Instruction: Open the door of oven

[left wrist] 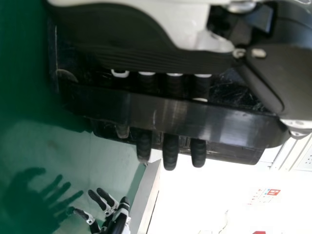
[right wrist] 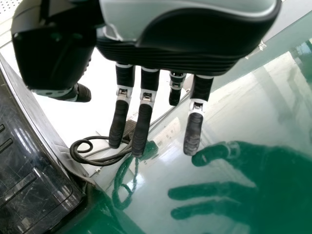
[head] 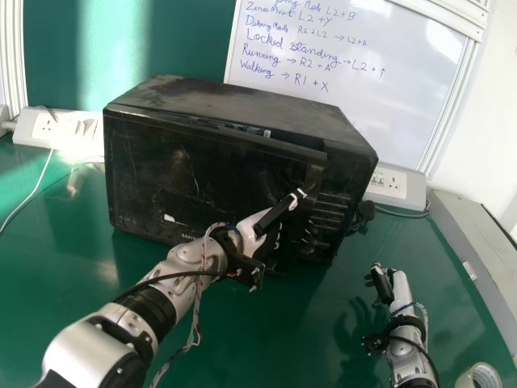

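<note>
Standing on the green table point(head: 339, 323), in front of the whiteboard point(head: 388, 105), the oven point(head: 242, 101) has its door point(head: 190, 166) a little ajar. The left hand point(head: 255, 226) is at the right edge of this door, its fingers rather straight and passing behind the edge. On the right side, nearer, the right hand point(head: 401, 288) is apart from the oven, with fingers extended and holding nothing.

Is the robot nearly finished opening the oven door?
Not yet! The door already looks a little open, because its edge sticks out from the oven. Right now, the left robot hand has its fingers behind that edge. Swinging the door wide looks like the part left.
</note>
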You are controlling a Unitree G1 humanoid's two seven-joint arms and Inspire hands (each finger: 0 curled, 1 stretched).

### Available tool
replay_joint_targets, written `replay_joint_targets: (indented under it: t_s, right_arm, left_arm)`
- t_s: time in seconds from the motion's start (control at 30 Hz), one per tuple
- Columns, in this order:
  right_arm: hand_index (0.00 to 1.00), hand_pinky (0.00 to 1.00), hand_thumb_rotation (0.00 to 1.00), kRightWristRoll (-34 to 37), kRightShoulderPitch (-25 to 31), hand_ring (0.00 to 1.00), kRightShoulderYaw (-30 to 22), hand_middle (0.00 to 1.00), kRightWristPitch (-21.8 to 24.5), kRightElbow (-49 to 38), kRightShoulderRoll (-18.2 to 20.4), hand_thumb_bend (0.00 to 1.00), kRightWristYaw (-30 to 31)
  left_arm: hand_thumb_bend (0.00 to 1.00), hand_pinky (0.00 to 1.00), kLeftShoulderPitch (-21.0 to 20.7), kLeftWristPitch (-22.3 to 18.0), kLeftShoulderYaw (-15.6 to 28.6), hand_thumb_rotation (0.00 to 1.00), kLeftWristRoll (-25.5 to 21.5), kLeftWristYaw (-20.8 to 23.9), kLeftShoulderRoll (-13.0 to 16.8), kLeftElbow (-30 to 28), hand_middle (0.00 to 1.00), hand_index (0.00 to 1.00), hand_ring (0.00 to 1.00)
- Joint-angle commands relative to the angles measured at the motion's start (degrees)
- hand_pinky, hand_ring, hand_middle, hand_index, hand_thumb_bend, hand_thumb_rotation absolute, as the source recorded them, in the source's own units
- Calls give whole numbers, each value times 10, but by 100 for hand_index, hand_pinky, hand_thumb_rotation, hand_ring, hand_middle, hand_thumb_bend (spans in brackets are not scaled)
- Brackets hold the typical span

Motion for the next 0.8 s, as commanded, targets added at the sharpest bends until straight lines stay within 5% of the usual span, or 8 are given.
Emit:
replay_joint_targets:
  t_s: [0.0, 0.37, 0.77]
  right_arm:
    - [49, 35, 14, 3, -3, 41, -3, 48, 1, 5, 1, 52, 4]
    - [49, 35, 14, 1, -3, 41, -1, 49, -1, 5, 0, 52, 5]
    - [49, 34, 14, 3, -3, 40, -3, 48, 1, 5, 1, 52, 6]
  left_arm:
    - [98, 3, -10, -26, -13, 73, 12, -8, -10, -10, 15, 25, 9]
    - [98, 1, -5, -52, -23, 74, 11, -25, -17, -24, 12, 16, 7]
    - [96, 2, 9, -48, -46, 75, 14, 21, -28, -77, 11, 14, 6]
